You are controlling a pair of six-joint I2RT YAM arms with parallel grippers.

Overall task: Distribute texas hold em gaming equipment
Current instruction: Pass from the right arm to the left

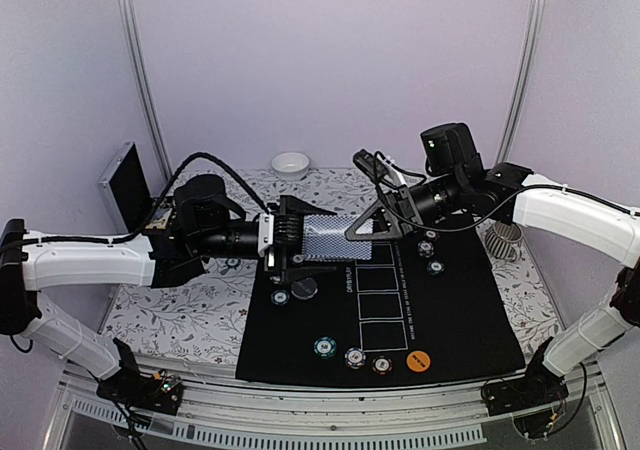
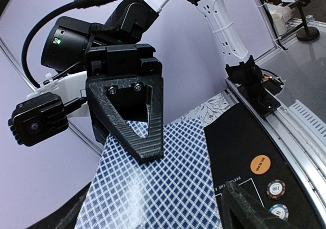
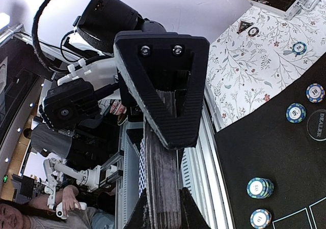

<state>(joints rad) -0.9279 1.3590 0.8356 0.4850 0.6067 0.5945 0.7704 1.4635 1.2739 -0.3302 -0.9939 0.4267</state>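
A deck of grey-blue-backed playing cards [image 1: 330,238] hangs above the black mat [image 1: 460,310] between both grippers. My left gripper [image 1: 298,240] is shut on the deck's near end; in the left wrist view [image 2: 153,211] the patterned back [image 2: 163,188] fills the space between its fingers. My right gripper [image 1: 362,228] is shut across the deck's thickness; in the right wrist view [image 3: 164,213] the deck [image 3: 164,178] shows edge-on. A green chip [image 1: 325,347], white chip [image 1: 354,357], red chip [image 1: 381,364] and orange disc [image 1: 418,360] lie along the mat's front.
A dark disc [image 1: 304,288] and two chips [image 1: 280,296] lie under the left gripper. Three more chips [image 1: 426,248] lie under the right arm. A white bowl [image 1: 290,164] stands at the back, an open case [image 1: 125,185] at the far left, a striped cup [image 1: 503,238] at the right.
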